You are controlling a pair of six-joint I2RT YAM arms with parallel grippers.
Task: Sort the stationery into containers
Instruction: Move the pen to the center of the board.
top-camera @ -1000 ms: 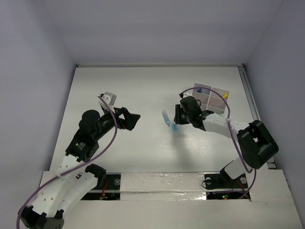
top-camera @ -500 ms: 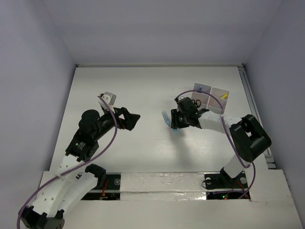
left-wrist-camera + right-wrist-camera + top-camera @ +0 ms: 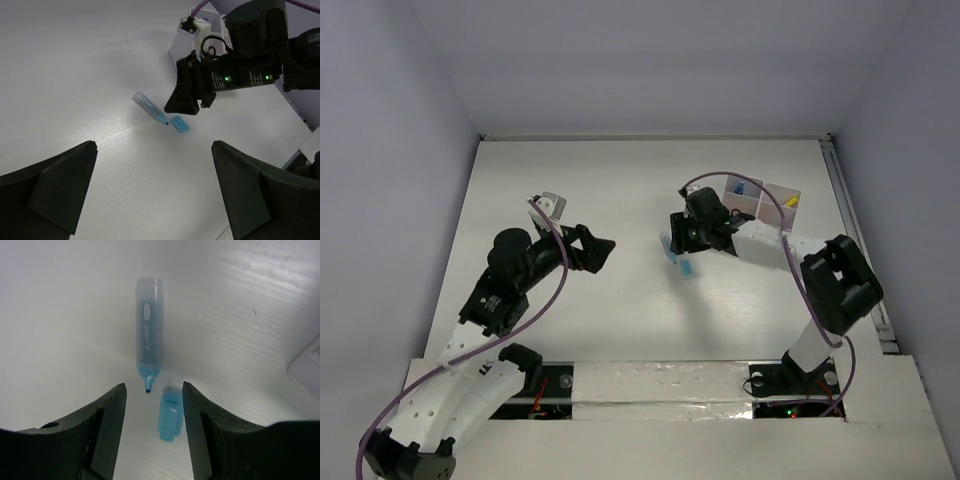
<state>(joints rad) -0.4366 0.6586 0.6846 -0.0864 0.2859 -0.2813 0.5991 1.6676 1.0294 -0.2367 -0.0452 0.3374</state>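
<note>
Marker (image 3: pixel 149 340), blue, uncapped, lay on counter (image 3: pixel 60 300), cap (image 3: pixel 169 412) just beside its tip, both apart from containers (image 3: pixel 765 203). Right jaws stood parted, empty, over it; left jaws wide, empty.

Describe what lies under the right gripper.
An uncapped blue marker and its loose cap on the table, below the open right gripper; its fingers hide the table alongside.

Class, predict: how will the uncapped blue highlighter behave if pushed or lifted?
The highlighter looks round and smooth, so it would probably roll if nudged sideways. Stiff plastic, likely light. Its cap lies off, so the tip might smear.
</note>
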